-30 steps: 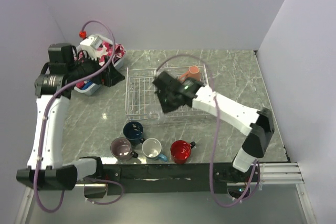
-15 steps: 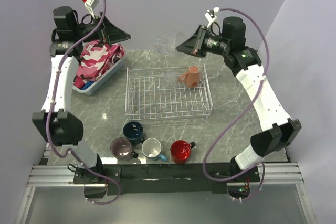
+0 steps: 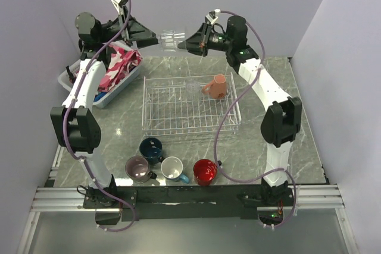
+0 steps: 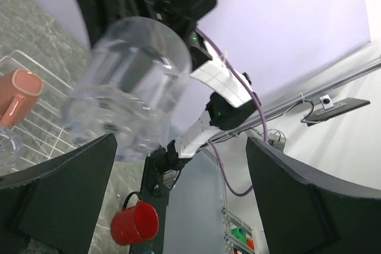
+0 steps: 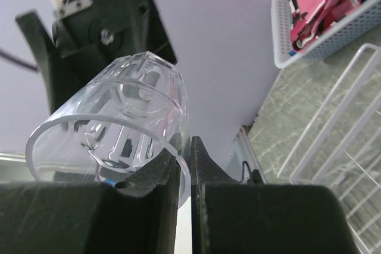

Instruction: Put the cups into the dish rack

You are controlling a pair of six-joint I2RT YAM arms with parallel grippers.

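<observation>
My right gripper [image 3: 191,42] is raised high at the back and shut on the rim of a clear glass [image 3: 172,38], one finger inside and one outside [image 5: 186,147]. The glass [image 5: 113,129] lies on its side in the air. My left gripper [image 3: 153,37] is open just left of the glass, whose base [image 4: 125,87] sits just beyond its spread fingers [image 4: 178,141]. The white wire dish rack [image 3: 178,124] holds a salmon mug [image 3: 217,86] and a second clear glass [image 3: 193,87]. The navy [image 3: 152,148], mauve [image 3: 138,168], light blue [image 3: 172,169] and red [image 3: 205,171] mugs stand in front of the rack.
A white plastic basket [image 3: 98,99] with pink cloth [image 3: 116,63] stands at the back left, under the left arm. Walls close in the back and both sides. The arm bases are along the near edge.
Both arms rose further, to high at the back. The right gripper lifted the clear glass up, and the left gripper has swung in toward the glass's base.
</observation>
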